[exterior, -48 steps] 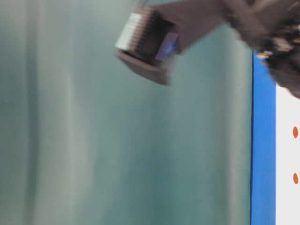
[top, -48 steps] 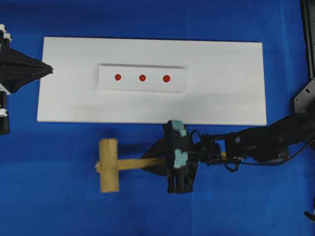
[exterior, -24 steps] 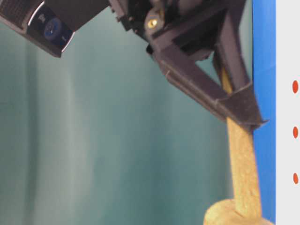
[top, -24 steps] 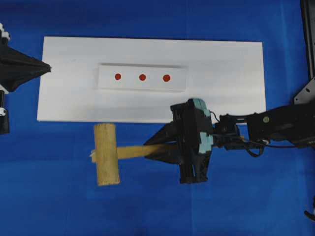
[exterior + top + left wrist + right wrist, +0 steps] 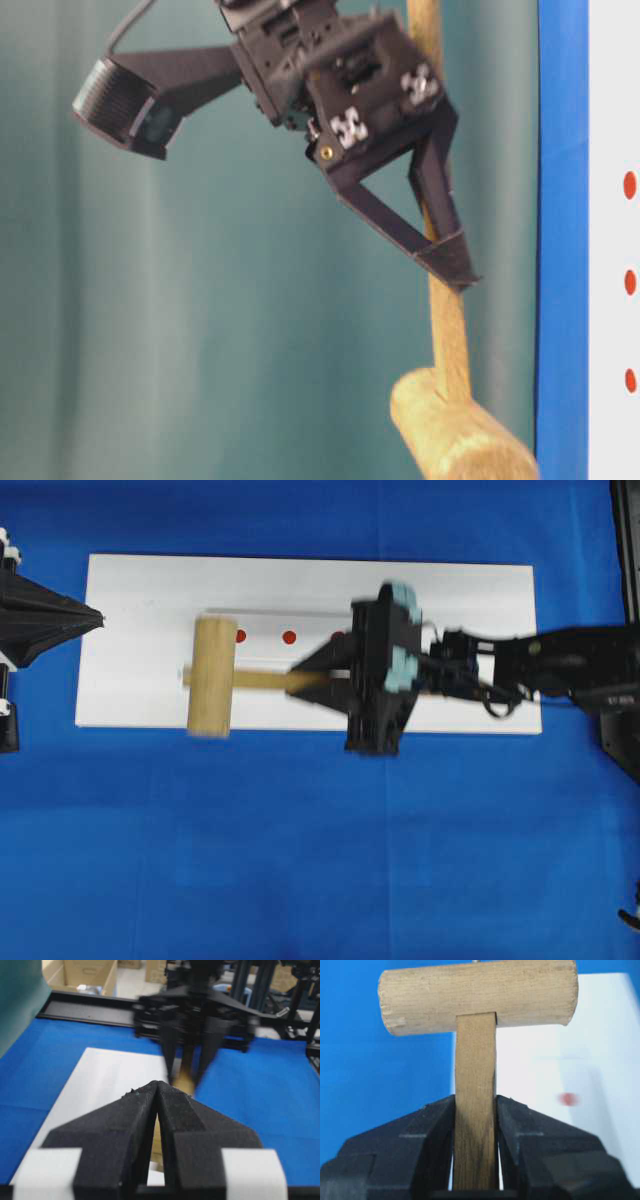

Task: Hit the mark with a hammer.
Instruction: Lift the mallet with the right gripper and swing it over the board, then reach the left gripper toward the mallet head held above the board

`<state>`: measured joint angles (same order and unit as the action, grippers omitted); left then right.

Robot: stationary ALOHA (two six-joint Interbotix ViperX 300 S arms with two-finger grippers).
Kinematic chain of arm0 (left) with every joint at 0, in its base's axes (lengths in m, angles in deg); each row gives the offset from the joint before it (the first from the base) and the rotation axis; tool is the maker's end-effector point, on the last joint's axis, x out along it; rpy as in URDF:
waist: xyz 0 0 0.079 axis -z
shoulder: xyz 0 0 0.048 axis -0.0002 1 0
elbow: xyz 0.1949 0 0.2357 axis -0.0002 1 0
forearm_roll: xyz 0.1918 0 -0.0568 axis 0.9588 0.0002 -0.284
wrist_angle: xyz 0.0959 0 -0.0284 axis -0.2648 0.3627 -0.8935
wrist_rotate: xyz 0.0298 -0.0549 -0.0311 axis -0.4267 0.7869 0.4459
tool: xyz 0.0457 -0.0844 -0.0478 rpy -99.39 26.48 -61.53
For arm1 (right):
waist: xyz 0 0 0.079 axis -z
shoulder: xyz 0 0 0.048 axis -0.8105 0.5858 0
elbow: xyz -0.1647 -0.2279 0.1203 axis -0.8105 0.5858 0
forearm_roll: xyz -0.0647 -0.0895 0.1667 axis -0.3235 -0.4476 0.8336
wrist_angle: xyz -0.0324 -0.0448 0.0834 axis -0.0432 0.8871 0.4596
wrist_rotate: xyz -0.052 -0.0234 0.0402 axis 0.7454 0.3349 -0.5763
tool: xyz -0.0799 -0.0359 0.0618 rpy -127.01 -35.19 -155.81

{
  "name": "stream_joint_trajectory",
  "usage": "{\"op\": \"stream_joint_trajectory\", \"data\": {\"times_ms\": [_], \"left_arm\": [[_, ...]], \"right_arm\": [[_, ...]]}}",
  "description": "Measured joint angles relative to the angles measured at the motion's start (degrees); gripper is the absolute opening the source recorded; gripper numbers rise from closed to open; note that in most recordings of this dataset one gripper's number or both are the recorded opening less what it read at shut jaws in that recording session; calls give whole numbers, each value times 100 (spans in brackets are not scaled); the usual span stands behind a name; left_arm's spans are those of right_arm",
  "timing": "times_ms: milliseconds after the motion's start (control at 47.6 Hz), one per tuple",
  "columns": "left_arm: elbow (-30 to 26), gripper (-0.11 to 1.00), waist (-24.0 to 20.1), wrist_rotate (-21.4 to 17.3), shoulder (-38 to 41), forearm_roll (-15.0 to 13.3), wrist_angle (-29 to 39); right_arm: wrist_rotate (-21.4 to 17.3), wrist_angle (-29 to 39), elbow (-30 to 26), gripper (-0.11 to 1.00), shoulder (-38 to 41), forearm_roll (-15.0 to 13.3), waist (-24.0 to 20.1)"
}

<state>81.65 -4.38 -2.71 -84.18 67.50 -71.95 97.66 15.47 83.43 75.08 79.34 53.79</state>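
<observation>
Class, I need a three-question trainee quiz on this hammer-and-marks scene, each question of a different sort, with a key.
1. True or false: the right tool is shut on the handle of the hammer.
2. Multiple choice: in the overhead view, the hammer's head lies over A) the blue cloth only, B) the white board, C) the left tool.
3. Fill in: the overhead view shows ___ red marks fully uncovered.

Key: 1 true; 2 B; 3 two. The third mark is mostly hidden by the right tool.
</observation>
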Motion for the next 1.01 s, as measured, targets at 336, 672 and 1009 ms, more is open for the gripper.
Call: {"op": "stream_joint_trajectory", "data": {"times_ms": [336, 672, 1009], "left_arm": [[0, 2, 0, 0, 0, 0, 0], [0, 2, 0, 18, -26, 0, 0], [0, 2, 0, 185, -97, 0, 0]], "right_arm": [[501, 132, 0, 9, 0, 0, 439], [1521, 70, 0, 9, -62, -466, 448], [3832, -729, -9, 9, -88, -747, 527]]}}
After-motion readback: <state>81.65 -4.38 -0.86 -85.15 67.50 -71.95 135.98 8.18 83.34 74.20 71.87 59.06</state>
